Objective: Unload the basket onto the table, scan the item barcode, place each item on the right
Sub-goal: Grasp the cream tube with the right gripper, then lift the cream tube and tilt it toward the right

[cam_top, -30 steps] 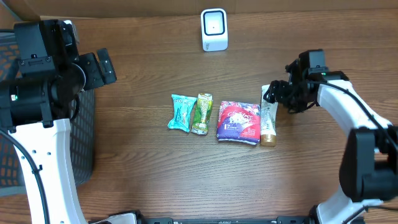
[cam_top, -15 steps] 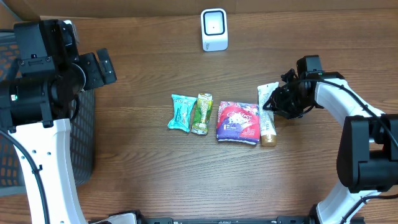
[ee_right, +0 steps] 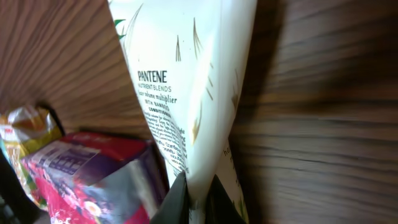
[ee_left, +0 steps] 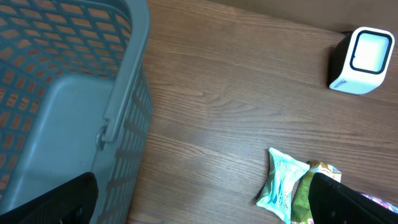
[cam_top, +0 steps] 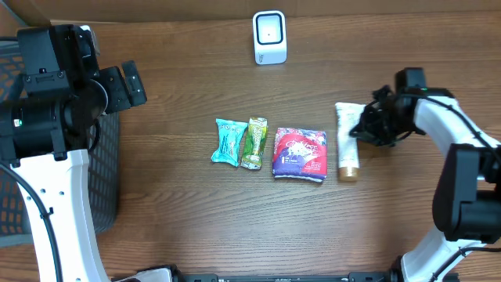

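- The right pincer (cam_top: 362,128) is closed on the white tube (cam_top: 347,149), its tips pinching the tube's right edge near the flat, crimped end.
- From the right wrist camera, the two dark fingertips (ee_right: 176,200) meet on the tube (ee_right: 186,81), whose printed label reads "Pantene".
- The tube lies lengthwise on the wooden surface (cam_top: 196,211) with its gold cap (cam_top: 348,171) toward the near edge. It sits just right of the purple-and-red packet (cam_top: 300,154), with a narrow gap between them.
- Whether the tube rests fully on the surface or is slightly raised cannot be told.
- Left of the purple packet lie a green packet (cam_top: 254,143) and a teal packet (cam_top: 229,142), touching side by side.
- The white scanner (cam_top: 270,37) stands at the far edge of the surface, well apart from the tube.
- The left pincer (ee_left: 199,205) is wide open and holds nothing. It hangs above the rim of the grey mesh basket (ee_left: 62,93) at the left side.
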`<state>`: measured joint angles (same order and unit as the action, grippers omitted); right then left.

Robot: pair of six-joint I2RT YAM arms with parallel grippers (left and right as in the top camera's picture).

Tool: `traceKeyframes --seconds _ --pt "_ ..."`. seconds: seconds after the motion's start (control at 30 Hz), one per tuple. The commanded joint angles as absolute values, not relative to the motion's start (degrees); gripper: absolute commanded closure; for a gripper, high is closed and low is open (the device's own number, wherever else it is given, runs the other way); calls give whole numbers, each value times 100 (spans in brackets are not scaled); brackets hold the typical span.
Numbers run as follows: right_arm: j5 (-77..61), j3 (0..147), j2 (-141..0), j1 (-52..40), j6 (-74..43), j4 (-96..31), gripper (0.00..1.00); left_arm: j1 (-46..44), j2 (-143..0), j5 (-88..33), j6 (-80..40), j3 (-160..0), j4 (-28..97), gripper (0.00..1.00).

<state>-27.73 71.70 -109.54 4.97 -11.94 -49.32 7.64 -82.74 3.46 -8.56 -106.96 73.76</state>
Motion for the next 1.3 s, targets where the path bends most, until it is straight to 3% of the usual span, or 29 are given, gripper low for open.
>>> traceKeyframes --seconds 0.0,0.13,0.3,0.4,0.53,0.73,0.83,1.27 --pt "-2622 7443 -10962 858 -1372 -5041 96 781 -8278 316 -746 -10709 7358 0" --pt "-1817 7452 -10879 1146 -2801 -5701 96 781 -8278 316 -746 -10709 7358 0" --pt "-1907 7769 -10875 1168 -2327 -6681 78 781 -8278 316 -746 -10709 7358 0" --pt "-1372 8195 -10875 1164 -2073 -7376 61 781 -8278 316 -746 -10709 7358 1" --pt "-648 8337 -10875 1094 -2075 -7822 47 781 -8278 316 -746 -10709 7358 1" --pt "-513 8324 -10875 816 -1885 -8331 47 781 -8278 316 -746 -10709 7358 1" --pt "-508 8235 -10875 534 -1686 -8462 54 781 -8278 316 -746 -10709 7358 0" --pt "-454 7448 -10875 -172 -1669 -8252 60 781 -8278 316 -746 -10709 7358 0"
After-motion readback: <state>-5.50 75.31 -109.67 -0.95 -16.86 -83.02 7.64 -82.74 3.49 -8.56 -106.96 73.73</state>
